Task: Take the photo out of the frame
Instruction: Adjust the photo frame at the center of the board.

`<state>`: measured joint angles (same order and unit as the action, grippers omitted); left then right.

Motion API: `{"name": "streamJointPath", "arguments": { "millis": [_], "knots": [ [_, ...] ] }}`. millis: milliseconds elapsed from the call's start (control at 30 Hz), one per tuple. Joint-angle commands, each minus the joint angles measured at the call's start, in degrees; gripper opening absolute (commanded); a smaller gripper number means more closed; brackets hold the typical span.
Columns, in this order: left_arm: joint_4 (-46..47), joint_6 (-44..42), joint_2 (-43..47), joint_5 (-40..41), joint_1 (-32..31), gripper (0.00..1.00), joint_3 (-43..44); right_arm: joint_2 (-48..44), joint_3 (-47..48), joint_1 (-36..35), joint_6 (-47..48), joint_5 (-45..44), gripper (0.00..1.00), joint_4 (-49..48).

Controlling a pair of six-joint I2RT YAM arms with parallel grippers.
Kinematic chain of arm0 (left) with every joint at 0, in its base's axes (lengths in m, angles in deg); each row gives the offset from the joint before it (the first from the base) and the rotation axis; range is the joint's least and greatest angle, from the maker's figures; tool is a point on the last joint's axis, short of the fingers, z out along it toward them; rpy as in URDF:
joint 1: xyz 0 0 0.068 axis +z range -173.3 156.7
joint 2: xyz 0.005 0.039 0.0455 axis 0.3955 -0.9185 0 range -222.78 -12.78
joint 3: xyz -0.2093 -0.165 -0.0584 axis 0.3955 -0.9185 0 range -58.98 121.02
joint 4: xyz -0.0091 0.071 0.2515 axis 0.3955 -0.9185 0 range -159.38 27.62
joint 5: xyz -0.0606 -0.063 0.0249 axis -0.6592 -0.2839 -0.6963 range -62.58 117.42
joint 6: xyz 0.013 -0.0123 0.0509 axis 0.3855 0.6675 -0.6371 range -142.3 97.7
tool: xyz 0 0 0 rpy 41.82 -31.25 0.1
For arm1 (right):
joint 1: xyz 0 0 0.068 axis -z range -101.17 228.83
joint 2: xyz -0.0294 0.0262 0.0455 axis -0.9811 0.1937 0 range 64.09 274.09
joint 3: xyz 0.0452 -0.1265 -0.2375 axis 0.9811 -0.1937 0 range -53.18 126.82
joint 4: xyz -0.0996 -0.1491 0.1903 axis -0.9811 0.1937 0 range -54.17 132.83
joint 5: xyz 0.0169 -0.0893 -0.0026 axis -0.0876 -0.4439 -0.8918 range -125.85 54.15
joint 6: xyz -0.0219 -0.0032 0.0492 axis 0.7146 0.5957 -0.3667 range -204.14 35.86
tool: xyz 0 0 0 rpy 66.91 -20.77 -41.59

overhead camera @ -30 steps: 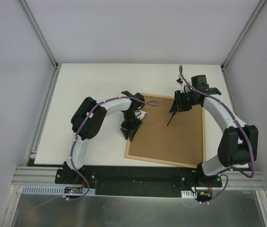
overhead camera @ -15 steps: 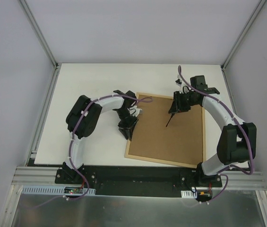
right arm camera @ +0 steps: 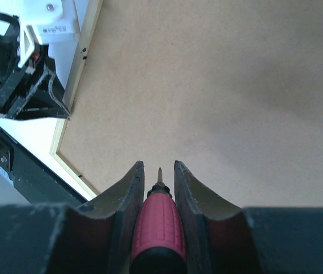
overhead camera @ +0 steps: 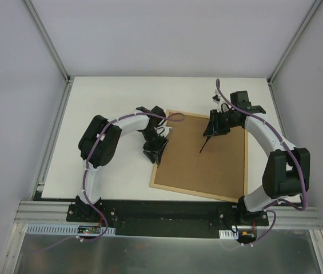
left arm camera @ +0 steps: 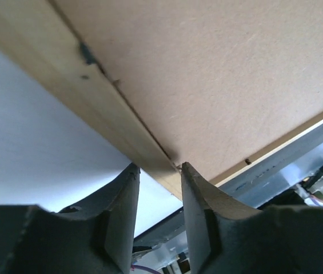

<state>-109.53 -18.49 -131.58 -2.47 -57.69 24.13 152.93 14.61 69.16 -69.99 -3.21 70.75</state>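
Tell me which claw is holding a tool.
The right claw, clamped on a red-handled screwdriver. The left claw has no tool; it pinches the frame by its wooden edge.

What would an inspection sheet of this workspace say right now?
Surface: white table.
Job's things: frame lies face down, brown back up; photo not visible.
Clutter: nothing seen.
Tools: left tool astride the frame's left rim, grip unclear; right tool shut on a red-handled screwdriver pointing at the back.
Cables: purple cables run along both arms.
Surroundings: pale walls, metal posts.
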Motion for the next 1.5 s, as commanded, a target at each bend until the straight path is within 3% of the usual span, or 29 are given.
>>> {"name": "streamJointPath", "arguments": {
  "millis": [0,167,700,967,1167,1467],
  "knots": [
    [-1.9,0.2,2.6,5.3,-2.9,0.38,1.8,-1.5,-0.3,0.0,-1.1,-2.6,0.0,-2.5],
    [-2.1,0.7,2.2,9.1,-4.9,0.44,1.4,-1.6,-1.2,-0.1,-1.3,-3.7,0.0,-3.2],
    [-2.4,-0.6,3.3,10.2,-8.0,0.42,-1.5,-2.4,-0.9,-0.3,-1.3,-4.3,0.0,-3.6],
    [-3.2,-1.6,3.7,10.5,-7.9,0.25,-1.4,-2.5,-1.3,-0.3,-1.1,-4.6,0.0,-3.7],
    [-3.6,-2.2,3.7,9.8,-7.5,0.01,-0.4,-2.4,-1.2,-0.3,-1.1,-4.6,0.01,-3.6],
    [-2.7,-3.3,3.0,-1.0,-2.3,0.0,-1.8,-1.1,-0.4,-0.3,-1.4,-2.9,0.0,-3.0]
  ]
}}
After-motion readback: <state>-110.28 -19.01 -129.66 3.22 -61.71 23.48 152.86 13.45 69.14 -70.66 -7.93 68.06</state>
